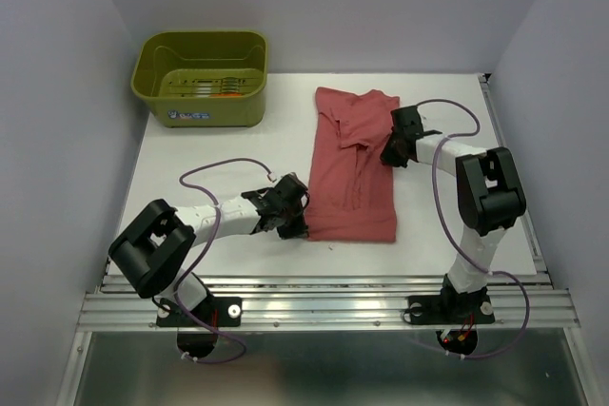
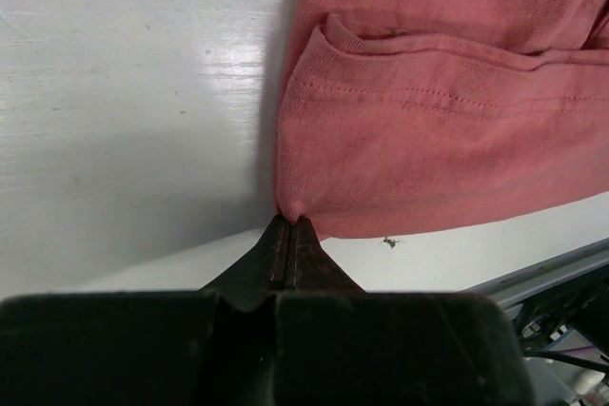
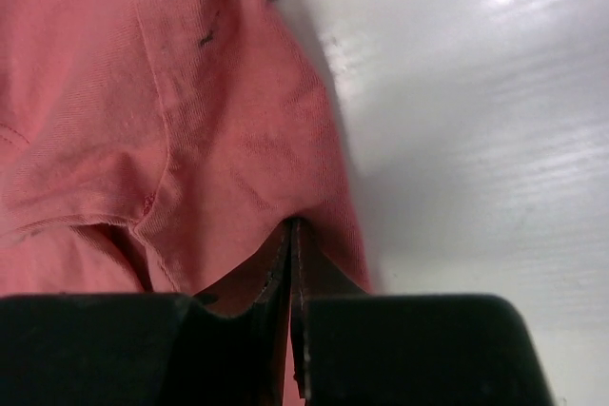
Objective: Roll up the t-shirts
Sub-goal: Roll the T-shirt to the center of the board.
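Observation:
A dusty rose t-shirt [image 1: 352, 168] lies folded into a long strip down the middle of the white table [image 1: 219, 154]. My left gripper [image 1: 293, 225] is shut on the shirt's near left corner; in the left wrist view the hem [image 2: 428, 168] bunches into the tips of that gripper [image 2: 288, 219]. My right gripper [image 1: 392, 152] sits at the shirt's far right edge, by the sleeve. In the right wrist view its jaws [image 3: 291, 225] are shut with a fold of the cloth [image 3: 228, 140] pinched between them.
An olive-green plastic tub [image 1: 202, 78] stands at the back left, with some orange-red showing on its floor. The table's metal front rail [image 1: 324, 306] runs along the near edge, just past the shirt's hem. White walls close in the sides and back.

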You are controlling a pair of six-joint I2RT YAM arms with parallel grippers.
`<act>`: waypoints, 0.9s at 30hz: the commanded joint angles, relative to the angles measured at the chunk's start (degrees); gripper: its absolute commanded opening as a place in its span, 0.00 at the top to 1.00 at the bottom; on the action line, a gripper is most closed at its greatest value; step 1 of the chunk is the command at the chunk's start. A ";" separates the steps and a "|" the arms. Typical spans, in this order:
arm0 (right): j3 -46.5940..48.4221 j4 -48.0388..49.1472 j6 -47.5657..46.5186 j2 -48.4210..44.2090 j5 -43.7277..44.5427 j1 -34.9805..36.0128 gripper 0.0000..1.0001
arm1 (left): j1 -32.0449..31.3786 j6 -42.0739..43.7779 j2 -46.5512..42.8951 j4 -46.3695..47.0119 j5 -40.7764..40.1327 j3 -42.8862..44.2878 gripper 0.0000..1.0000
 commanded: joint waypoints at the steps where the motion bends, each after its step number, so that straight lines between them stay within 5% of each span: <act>1: 2.65 0.48 -1.64 5.78 1.01 -0.36 0.94 | 0.00 -1.51 1.12 1.15 -1.53 0.40 1.00; 12: 9.86 -2.33 -2.87 10.99 0.66 -0.36 0.95 | 0.79 0.50 6.40 -0.87 -6.45 8.67 1.00; 27: -9.72 -5.67 -3.84 -24.60 -5.57 -0.36 0.67 | 1.32 0.94 0.95 -0.61 -5.40 3.49 1.00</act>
